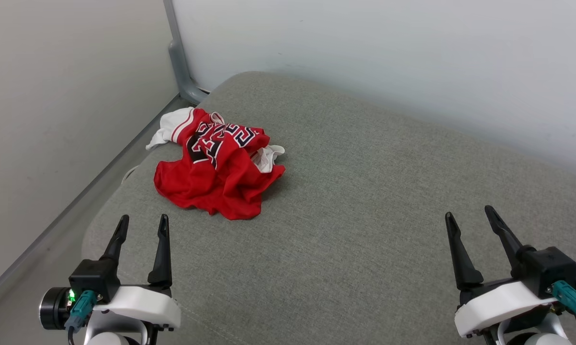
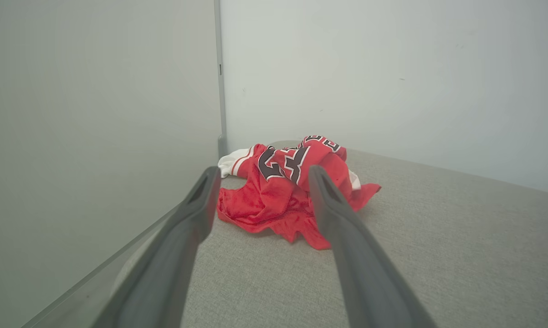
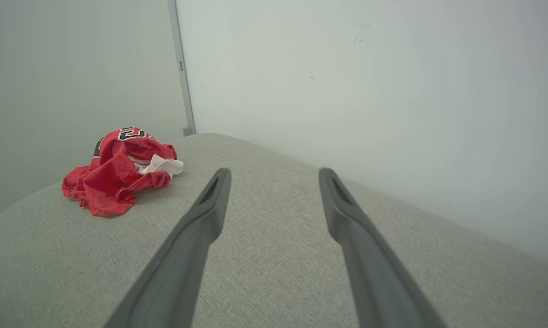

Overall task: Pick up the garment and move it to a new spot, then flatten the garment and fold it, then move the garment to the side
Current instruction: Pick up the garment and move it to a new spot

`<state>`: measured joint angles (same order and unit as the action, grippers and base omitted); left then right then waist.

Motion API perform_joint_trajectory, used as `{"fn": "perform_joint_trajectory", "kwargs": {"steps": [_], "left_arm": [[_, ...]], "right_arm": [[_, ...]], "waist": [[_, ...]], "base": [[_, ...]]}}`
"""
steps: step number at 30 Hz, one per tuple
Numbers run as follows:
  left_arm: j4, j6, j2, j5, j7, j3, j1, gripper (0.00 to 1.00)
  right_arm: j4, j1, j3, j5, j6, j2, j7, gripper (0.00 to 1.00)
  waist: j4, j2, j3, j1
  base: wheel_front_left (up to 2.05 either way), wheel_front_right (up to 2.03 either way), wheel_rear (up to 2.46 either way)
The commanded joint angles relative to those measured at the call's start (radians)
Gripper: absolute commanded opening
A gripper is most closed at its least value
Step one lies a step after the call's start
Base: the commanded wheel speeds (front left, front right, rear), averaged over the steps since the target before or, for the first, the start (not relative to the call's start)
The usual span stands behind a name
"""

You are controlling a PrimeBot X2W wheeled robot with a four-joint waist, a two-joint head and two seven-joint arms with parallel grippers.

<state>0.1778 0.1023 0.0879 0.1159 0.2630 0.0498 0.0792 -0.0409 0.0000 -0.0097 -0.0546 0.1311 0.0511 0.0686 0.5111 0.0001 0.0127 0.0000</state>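
Two grippers sit nearest, one at each lower corner of the head view, both well above the near part of the cushion. Left gripper (image 1: 143, 219) has its two dark fingers (image 1: 162, 254) spread wide with nothing between them. Right gripper (image 1: 468, 213) shows the same: two fingers standing wide apart, holding nothing. That makes four fingers in all, none touching cloth.

One garment (image 1: 216, 167) lies on the single grey cushion (image 1: 364, 201), in its far left part and close to the left edge. It is a crumpled red heap, with black white-edged lettering bunched on top. One white sleeve with red stripes pokes out at its far left, and one more white patch shows on its right side.

The heap lies just beyond the left gripper and apart from it; in the left wrist view it sits past the fingertips, framed between them. From the right gripper it is well apart, off to the far left.

Two pale wall panels meet behind the cushion at one grey post (image 1: 176, 52) in the far left corner.
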Motion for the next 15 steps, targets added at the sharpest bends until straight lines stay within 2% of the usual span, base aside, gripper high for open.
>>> {"fn": "perform_joint_trajectory", "kwargs": {"steps": [1,8,15], "left_arm": [[0.003,0.003,-0.001,0.000,0.003,0.009,0.008,1.00],[0.027,0.009,0.005,0.009,0.003,0.020,0.067,1.00],[0.149,0.021,0.066,0.070,-0.016,0.041,0.239,1.00]], "right_arm": [[-0.005,-0.014,0.001,0.004,-0.001,-0.001,-0.003,1.00],[-0.020,-0.033,-0.004,0.022,-0.001,-0.001,-0.020,1.00],[-0.070,-0.085,-0.009,0.056,-0.001,-0.001,-0.056,1.00]], "waist": [[-0.001,-0.0001,0.005,0.0000],[-0.026,-0.0001,0.039,0.0000],[-0.093,-0.0001,0.136,0.0000]], "base": [[0.00,0.00,0.00],[0.00,0.00,0.00],[0.00,0.00,0.00]]}}
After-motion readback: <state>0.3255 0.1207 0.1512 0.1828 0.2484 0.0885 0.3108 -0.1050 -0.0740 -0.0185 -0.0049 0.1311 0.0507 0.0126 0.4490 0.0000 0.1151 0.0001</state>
